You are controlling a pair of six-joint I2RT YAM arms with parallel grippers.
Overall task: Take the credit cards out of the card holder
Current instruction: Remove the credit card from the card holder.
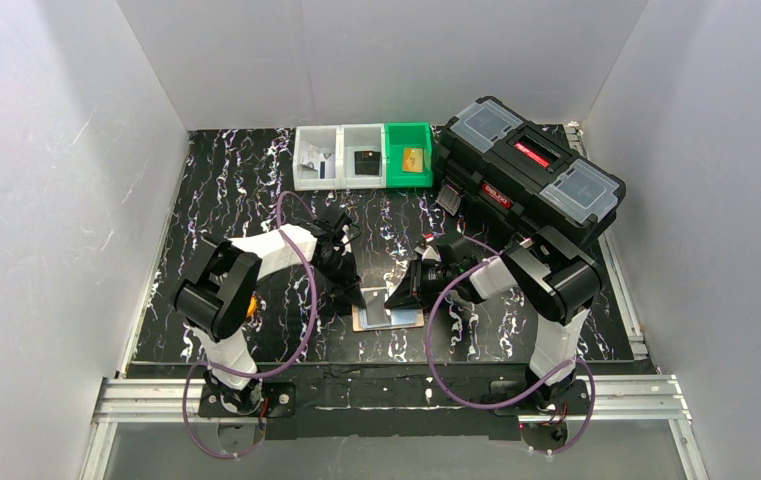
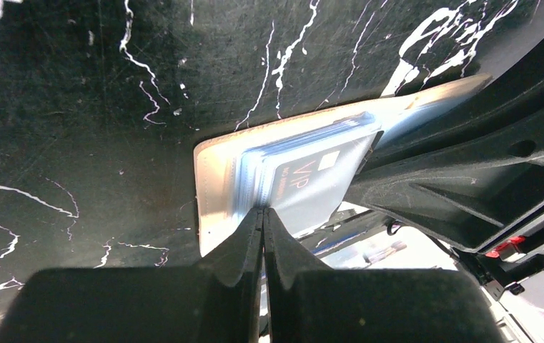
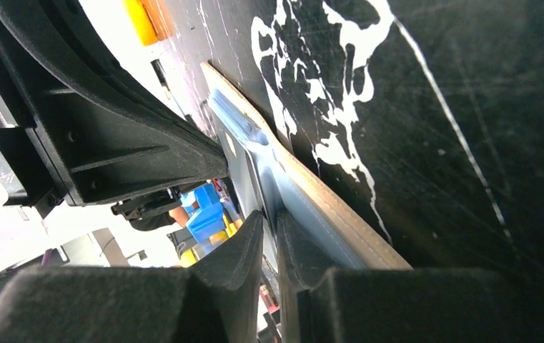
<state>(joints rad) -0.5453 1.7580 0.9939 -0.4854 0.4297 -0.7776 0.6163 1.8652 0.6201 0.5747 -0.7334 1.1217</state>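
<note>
The cream-beige card holder [image 1: 388,318] lies open and flat on the black mat between both arms. In the left wrist view its clear sleeves hold a pale blue credit card [image 2: 312,182] printed "VIP". My left gripper [image 2: 263,211] is shut, its tips pressing down on the sleeve stack of the card holder [image 2: 215,179]. My right gripper [image 3: 269,218] comes in from the other side with its jaws a narrow gap apart. The thin edge of a card [image 3: 244,171] runs into that gap, beside the holder's tan rim [image 3: 326,207]. In the top view both grippers [image 1: 351,290] [image 1: 404,292] meet over the holder.
A large black toolbox [image 1: 531,170] stands at the back right, close behind the right arm. At the back edge sit two white bins [image 1: 318,158] [image 1: 364,158] and a green bin [image 1: 426,140] holding a tan-gold card [image 1: 413,159].
</note>
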